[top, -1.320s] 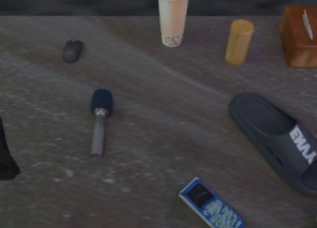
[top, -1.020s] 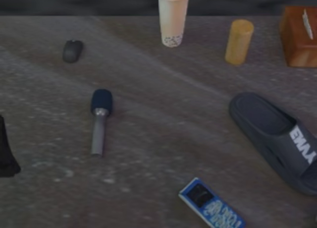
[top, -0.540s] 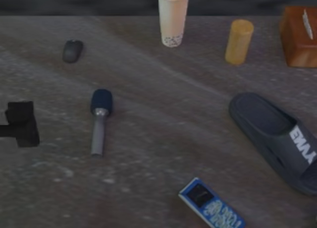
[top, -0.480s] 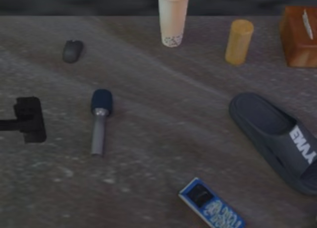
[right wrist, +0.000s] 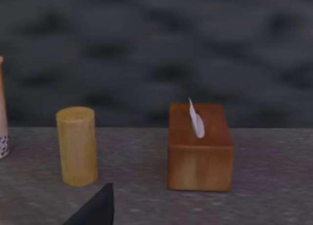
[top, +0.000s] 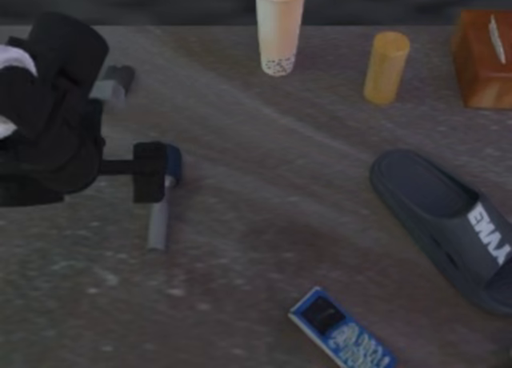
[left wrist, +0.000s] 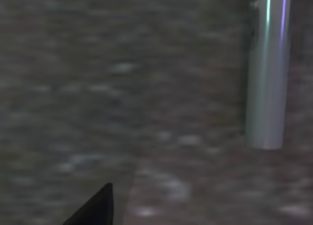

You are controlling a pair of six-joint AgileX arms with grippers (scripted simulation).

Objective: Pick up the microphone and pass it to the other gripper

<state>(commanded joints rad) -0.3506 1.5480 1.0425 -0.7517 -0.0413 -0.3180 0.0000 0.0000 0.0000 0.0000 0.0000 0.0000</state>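
Note:
The microphone lies flat on the table at the left. Its grey handle (top: pixel 158 224) points toward the near edge, and its navy foam head (top: pixel 174 162) is partly covered. My left gripper (top: pixel 152 172) hovers over the head and collar, open and holding nothing. In the left wrist view the handle (left wrist: pixel 266 73) runs along one side, well off from the one dark fingertip (left wrist: pixel 98 208) that shows. My right arm is out of the top view. Its wrist view shows one dark fingertip (right wrist: pixel 98 208) set far to the side, with nothing held.
A dark oval mouse (top: pixel 122 77) sits half under my left arm (top: pixel 48 112). At the back stand a milk-tea cup (top: pixel 278 28), a yellow cylinder (top: pixel 386 67) and a wooden tissue box (top: pixel 484 58). A dark slipper (top: pixel 444 224) lies at the right, a blue-and-white phone (top: pixel 342 332) near the front.
My left arm has swung in from the left edge and moved right, bringing its gripper over the microphone's head. The microphone has not moved.

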